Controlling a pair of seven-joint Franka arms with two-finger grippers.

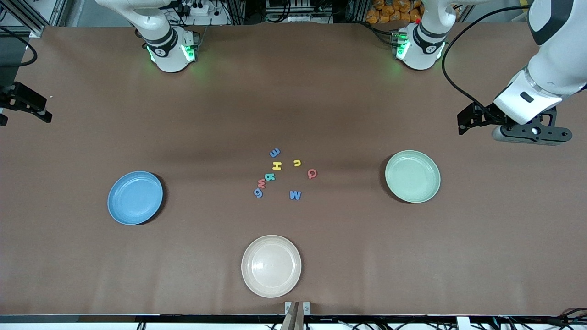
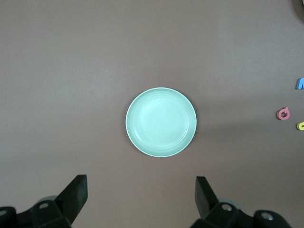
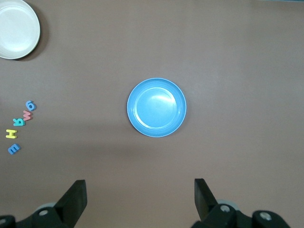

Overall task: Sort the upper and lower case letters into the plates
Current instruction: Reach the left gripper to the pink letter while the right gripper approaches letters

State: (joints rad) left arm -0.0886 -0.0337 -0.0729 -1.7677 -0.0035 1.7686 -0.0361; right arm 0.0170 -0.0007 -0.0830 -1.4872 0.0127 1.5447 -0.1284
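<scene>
Front view: chunky flat letters (image 1: 279,174) are lying mid-surface, round blue plate (image 1: 135,197) at nine o'clock, mint plate (image 1: 412,176) at three.

Left wrist view: left tool (image 2: 141,192) is hanging wide, empty.

Right wrist view: right tool (image 3: 140,194) is hanging wide, empty.

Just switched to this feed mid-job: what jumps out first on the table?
A cluster of small coloured letters lies mid-table, none on a plate yet. The blue plate sits toward the right arm's end, the mint green plate toward the left arm's end, and a cream-white plate nearest the front camera. The left tool and the right tool both hang open, each above its own plate's end.
</scene>
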